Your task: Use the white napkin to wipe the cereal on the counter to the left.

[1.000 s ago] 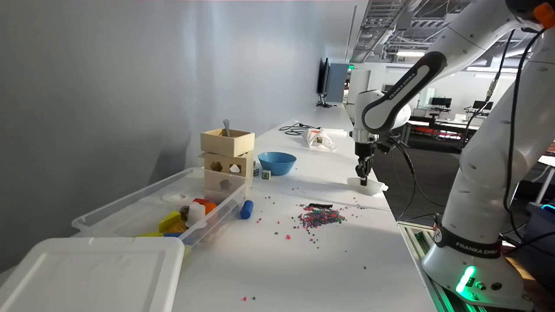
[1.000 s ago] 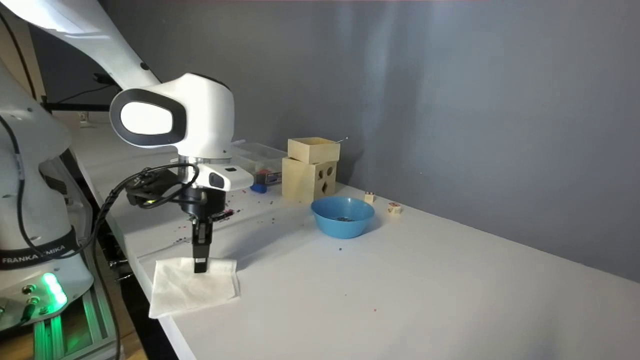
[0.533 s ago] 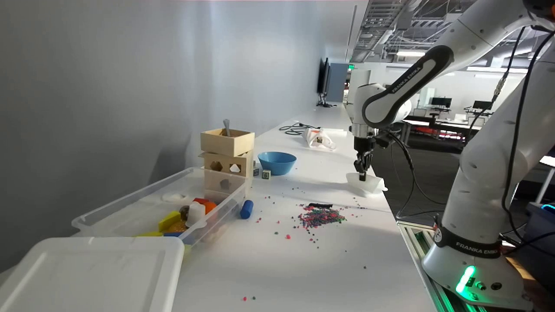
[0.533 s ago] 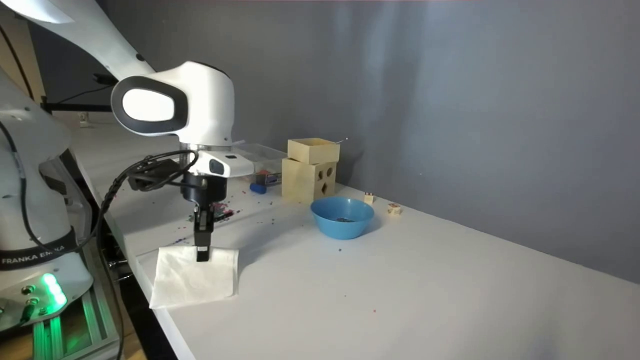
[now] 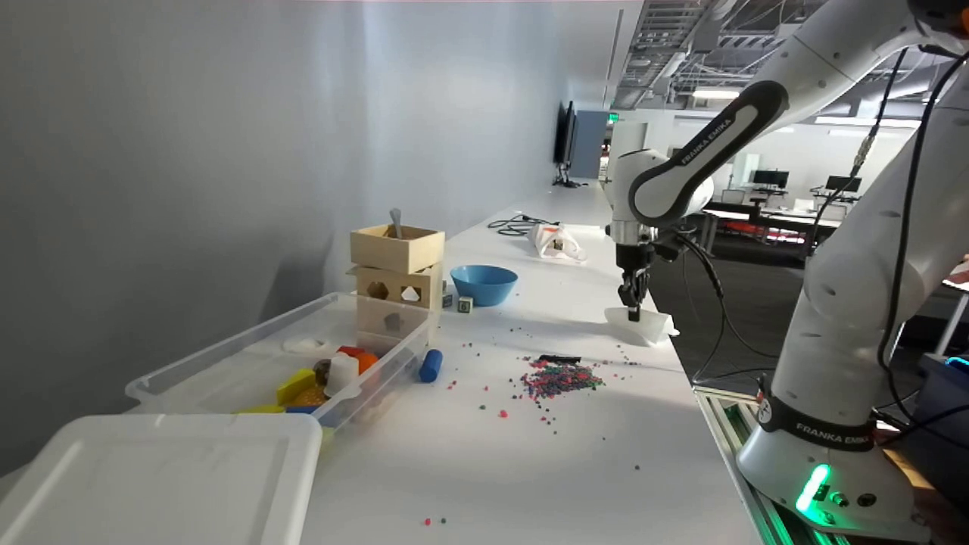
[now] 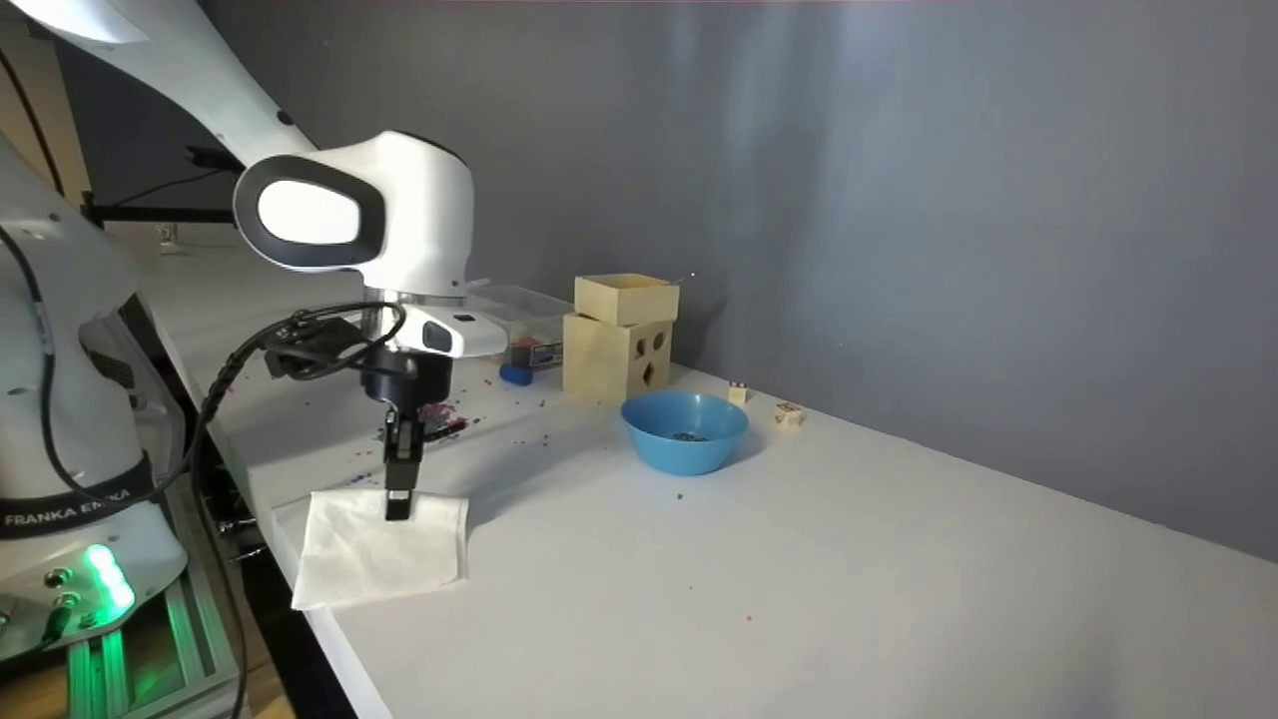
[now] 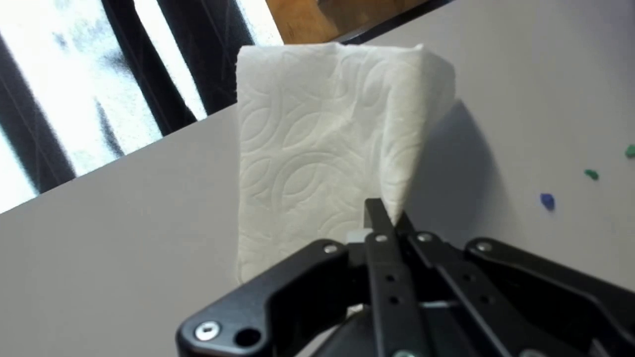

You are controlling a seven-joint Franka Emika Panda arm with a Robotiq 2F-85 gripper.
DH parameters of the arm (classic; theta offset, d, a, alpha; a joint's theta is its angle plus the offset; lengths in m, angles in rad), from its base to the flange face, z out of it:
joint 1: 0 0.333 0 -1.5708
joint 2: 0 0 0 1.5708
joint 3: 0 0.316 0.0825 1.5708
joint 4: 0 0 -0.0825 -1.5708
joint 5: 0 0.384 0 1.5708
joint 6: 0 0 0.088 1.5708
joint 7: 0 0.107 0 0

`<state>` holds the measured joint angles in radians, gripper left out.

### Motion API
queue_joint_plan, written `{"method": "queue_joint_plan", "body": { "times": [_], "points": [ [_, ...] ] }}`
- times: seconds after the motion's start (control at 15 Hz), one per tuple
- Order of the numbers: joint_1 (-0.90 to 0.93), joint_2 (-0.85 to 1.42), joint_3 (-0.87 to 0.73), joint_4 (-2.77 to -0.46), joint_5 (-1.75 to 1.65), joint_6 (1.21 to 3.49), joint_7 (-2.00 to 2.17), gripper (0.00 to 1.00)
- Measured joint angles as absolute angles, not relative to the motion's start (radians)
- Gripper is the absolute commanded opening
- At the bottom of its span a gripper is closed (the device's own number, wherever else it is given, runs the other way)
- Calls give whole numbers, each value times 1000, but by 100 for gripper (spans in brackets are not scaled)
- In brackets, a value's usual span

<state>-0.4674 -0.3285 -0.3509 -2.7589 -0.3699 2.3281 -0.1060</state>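
White napkin (image 7: 307,148) pinched at a fold by the tool (image 7: 390,214) | broad side spread free, presumably for sweeping | cereal (image 5: 560,381) clustered apart on the bench (image 5: 530,473)

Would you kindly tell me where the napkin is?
In an exterior view, the napkin is at lower left, pinched in the end effector by the edge of the counter, with the bowl farther back to its right.
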Motion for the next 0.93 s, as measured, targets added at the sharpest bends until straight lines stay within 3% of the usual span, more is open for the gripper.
{"method": "queue_joint_plan", "body": {
  "times": [0.33, 0.93],
  "points": [
    [-404, -305, -298, -2760, -376, 2209, -129, 0],
    [-288, -254, -248, -2758, -349, 2197, -124, 0]
  ]
}}
